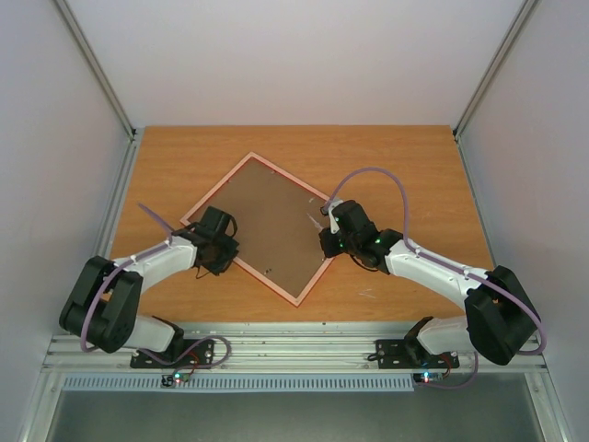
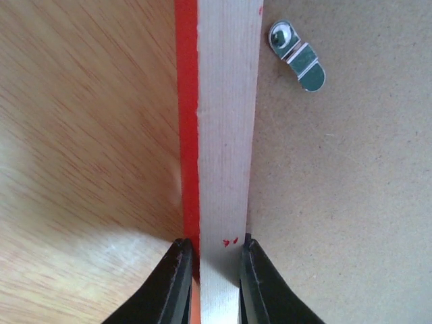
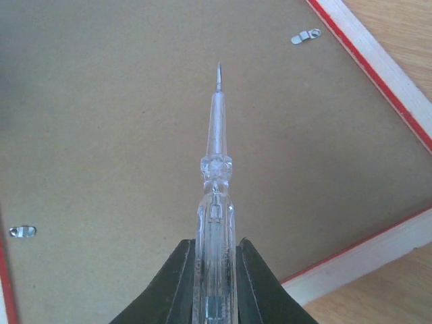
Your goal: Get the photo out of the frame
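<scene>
The red frame lies face down on the table, turned like a diamond, its brown backing board up. The photo is hidden under the board. My left gripper is shut on the frame's left rail, its fingers on either side of the pale wood and red edge. My right gripper is shut on a clear-handled screwdriver whose metal tip points over the board. Small metal turn clips hold the board: one in the left wrist view, two in the right wrist view.
The wooden table is bounded by white walls with metal posts at the back corners. A metal rail runs along the near edge where both arm bases are bolted.
</scene>
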`<action>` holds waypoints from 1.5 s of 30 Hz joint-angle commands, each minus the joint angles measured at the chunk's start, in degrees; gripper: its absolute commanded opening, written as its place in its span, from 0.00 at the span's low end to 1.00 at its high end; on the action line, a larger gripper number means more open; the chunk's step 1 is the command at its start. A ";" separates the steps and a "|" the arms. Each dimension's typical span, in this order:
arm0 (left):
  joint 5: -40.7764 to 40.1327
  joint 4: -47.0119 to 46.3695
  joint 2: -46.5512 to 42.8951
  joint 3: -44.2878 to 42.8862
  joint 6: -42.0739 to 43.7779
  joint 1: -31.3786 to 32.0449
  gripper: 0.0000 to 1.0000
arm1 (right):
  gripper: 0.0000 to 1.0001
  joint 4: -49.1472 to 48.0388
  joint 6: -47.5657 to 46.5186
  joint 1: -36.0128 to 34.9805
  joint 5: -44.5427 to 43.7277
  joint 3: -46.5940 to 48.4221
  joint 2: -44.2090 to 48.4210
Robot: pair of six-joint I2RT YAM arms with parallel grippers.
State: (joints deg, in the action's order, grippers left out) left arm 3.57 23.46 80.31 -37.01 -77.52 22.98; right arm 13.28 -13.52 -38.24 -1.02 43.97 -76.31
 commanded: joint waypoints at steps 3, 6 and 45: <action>4.49 -4.77 -0.71 1.40 -2.64 1.85 0.14 | 0.01 -0.71 0.69 0.18 0.40 0.27 0.24; 3.32 -2.61 -3.27 1.29 -1.14 2.04 0.25 | 0.01 -0.79 0.69 0.19 1.92 0.25 0.05; 6.55 0.05 25.71 -31.76 50.32 -25.85 0.89 | 0.01 -1.76 1.04 0.23 4.03 0.57 -2.55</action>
State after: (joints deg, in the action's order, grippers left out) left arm 3.68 26.33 103.33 -67.09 -28.08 -1.54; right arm 12.84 -12.93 -38.24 2.42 43.97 -78.24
